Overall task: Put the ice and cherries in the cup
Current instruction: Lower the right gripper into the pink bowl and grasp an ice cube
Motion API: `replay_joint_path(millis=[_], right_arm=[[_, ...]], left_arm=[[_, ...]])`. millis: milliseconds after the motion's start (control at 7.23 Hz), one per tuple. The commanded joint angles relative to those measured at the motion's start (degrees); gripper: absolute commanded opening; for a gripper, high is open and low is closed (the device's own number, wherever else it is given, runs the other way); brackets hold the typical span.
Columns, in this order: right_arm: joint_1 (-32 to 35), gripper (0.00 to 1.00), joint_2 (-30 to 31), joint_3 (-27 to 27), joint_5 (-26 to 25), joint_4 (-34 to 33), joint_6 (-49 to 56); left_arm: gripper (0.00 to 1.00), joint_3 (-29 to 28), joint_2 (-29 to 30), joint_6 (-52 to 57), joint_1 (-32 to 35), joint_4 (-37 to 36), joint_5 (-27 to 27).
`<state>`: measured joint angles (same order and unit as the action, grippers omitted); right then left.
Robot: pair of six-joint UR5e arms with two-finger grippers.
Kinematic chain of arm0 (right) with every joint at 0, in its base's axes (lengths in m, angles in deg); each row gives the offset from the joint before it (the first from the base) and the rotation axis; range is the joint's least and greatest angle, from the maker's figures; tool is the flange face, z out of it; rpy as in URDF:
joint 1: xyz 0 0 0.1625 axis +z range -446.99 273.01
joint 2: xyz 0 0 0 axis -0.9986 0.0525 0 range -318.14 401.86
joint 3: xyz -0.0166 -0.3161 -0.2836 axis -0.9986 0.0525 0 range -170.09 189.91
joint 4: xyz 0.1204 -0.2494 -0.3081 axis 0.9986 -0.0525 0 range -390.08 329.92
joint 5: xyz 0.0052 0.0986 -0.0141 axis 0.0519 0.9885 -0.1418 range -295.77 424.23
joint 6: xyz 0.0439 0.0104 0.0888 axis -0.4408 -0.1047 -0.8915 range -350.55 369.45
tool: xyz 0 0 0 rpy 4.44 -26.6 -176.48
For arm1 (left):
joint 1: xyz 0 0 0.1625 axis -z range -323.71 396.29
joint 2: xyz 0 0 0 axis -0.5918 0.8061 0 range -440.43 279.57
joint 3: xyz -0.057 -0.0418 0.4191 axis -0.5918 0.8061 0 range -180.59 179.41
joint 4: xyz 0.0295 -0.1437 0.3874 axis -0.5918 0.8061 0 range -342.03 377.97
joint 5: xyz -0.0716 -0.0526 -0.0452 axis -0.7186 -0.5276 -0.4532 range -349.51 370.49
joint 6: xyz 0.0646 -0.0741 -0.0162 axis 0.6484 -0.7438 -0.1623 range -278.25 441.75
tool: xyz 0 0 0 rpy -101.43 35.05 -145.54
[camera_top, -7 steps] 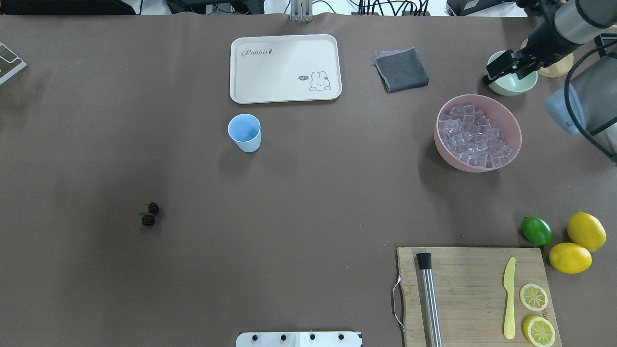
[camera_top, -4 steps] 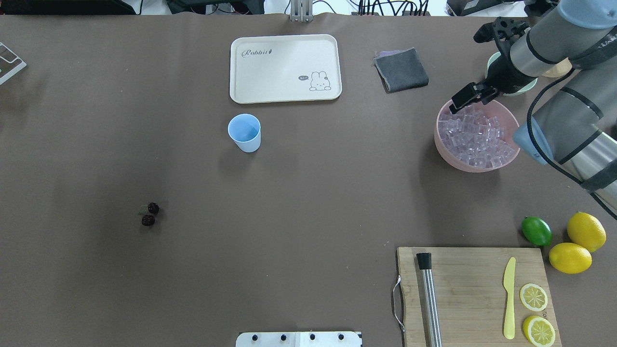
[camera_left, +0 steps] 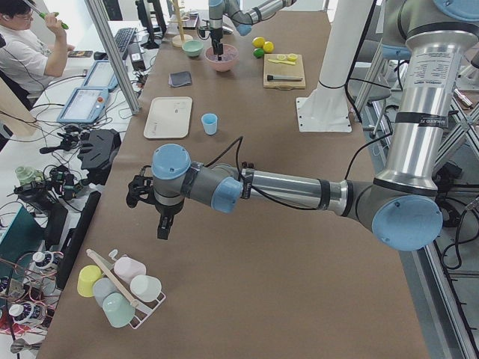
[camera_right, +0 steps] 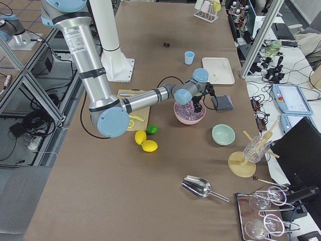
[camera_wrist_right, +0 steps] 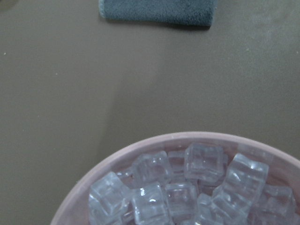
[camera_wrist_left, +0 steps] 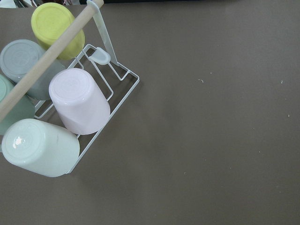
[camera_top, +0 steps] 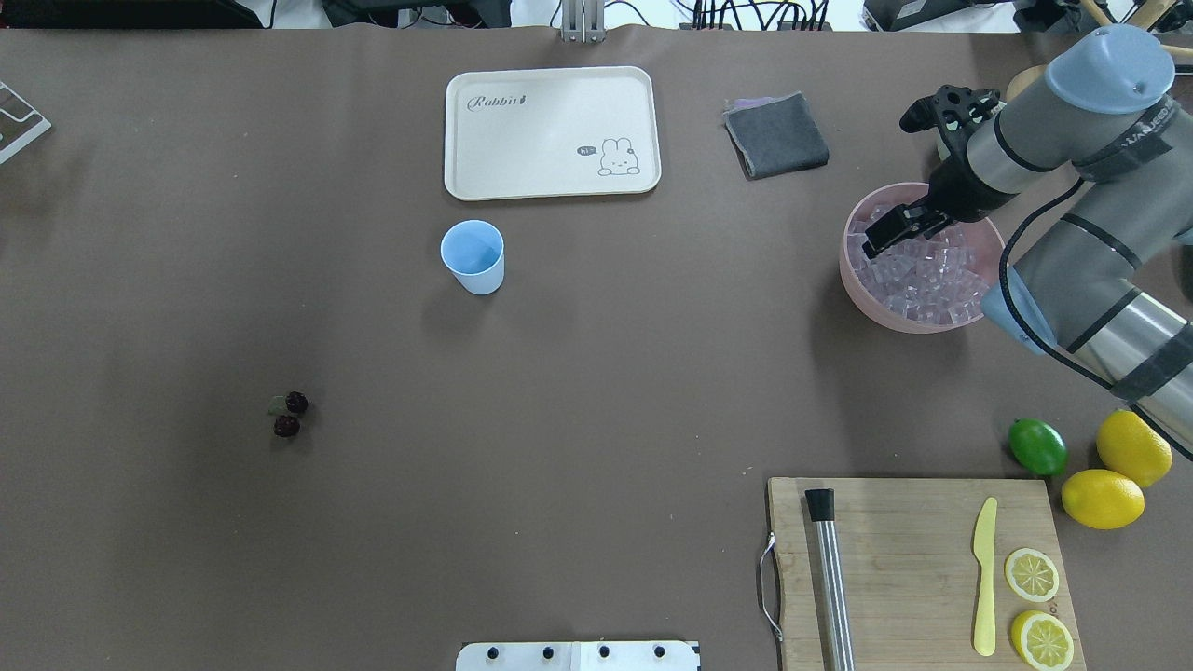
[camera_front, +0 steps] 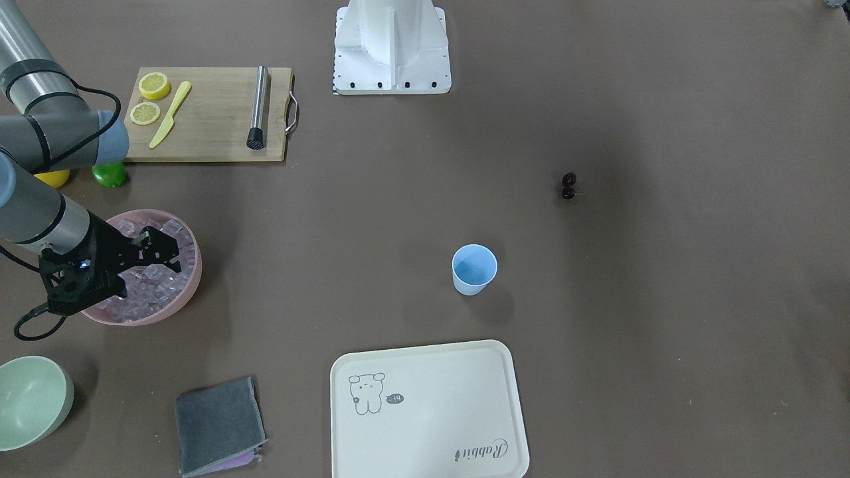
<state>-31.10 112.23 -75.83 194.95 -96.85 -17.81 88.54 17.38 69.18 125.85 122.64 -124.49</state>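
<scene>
The ice (camera_top: 923, 275) fills a pink bowl (camera_top: 850, 275) at the right of the table and shows close up in the right wrist view (camera_wrist_right: 187, 187). My right gripper (camera_top: 874, 238) hangs open just over the ice at the bowl's far-left side (camera_front: 176, 257), with nothing between its fingers. The light-blue cup (camera_top: 473, 256) stands upright near mid-table (camera_front: 474, 269), apart from both arms. The dark cherries (camera_top: 289, 415) lie on the table to the left (camera_front: 568, 186). My left gripper (camera_left: 162, 228) shows only in the exterior left view, near the table's end; I cannot tell whether it is open or shut.
A cream tray (camera_top: 552, 132) and a grey cloth (camera_top: 775, 135) lie behind the cup and bowl. A pale green bowl (camera_front: 30, 398) sits beyond the pink one. A cutting board (camera_top: 918, 568) holds a muddler, knife and lemon slices; a lime (camera_top: 1037, 446) and lemons sit beside it. A cup rack (camera_wrist_left: 61, 103) lies under the left wrist.
The right arm has swung from over the pale green bowl to over the pink bowl and come down toward the ice. Cup and cherries have not moved.
</scene>
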Motion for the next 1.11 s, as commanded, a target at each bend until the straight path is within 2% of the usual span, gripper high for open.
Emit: replay_joint_path(millis=[0,138,277,415,553,830,968], right_arm=[[-0.7,0.98,0.8,0.1,0.0,0.3,-0.1],[-0.8,0.89,1.0,0.0,0.0,0.5,-0.1],[-0.8,0.85,1.0,0.2,-0.4,0.4,-0.1],[-0.8,0.75,1.0,0.3,-0.5,0.5,-0.1],[-0.9,0.61,1.1,0.3,-0.5,0.5,-0.1],[-0.9,0.46,1.1,0.1,-0.5,0.5,-0.2],[-0.8,0.33,1.2,0.0,-0.5,0.5,-0.3]], left_arm=[[0.98,0.0,0.1,0.0,0.0,0.0,0.0],[0.98,0.0,0.1,0.0,0.0,0.0,0.0],[0.98,0.2,0.0,0.0,0.0,0.0,0.0],[0.98,0.3,0.0,0.0,0.0,0.0,0.0],[0.98,0.3,0.0,0.0,0.0,0.0,0.0],[0.98,0.2,0.0,0.0,0.0,0.0,0.0],[0.98,0.2,0.0,0.0,0.0,0.0,0.0]])
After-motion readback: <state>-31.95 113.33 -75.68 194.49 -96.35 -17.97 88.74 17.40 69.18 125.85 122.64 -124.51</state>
